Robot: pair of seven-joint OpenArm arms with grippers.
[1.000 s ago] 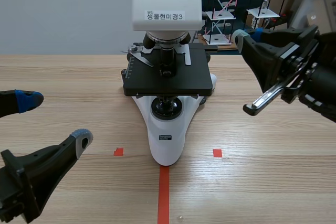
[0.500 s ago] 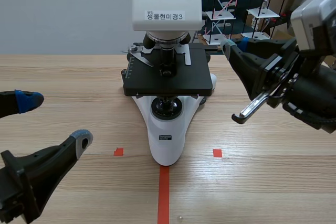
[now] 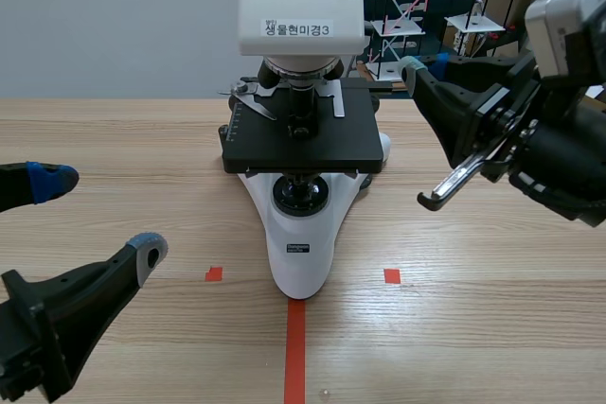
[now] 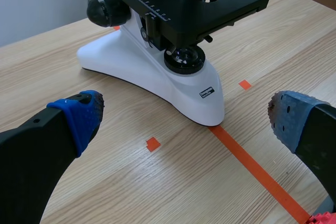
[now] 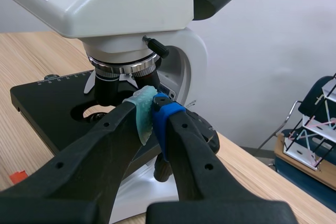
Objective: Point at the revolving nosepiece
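Pads [image 5: 140,116] pressed together, right gripper [image 5: 152,109] now sits nearer the revolving nosepiece [image 5: 123,67]; left gripper [image 4: 185,115] stays spread wide.

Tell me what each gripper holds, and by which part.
Nothing. The left gripper is open and empty; the right gripper is shut on nothing, tips by the nosepiece.

Your scene view sits high and near between the arms, facing 12 o'clock across the counter [image 3: 492,328] at the microscope [image 3: 301,253]. Your left wrist view looks down on it from its 8 o'clock. Your right wrist view faces it close from 3 o'clock. All three share its black stage [image 3: 303,144].
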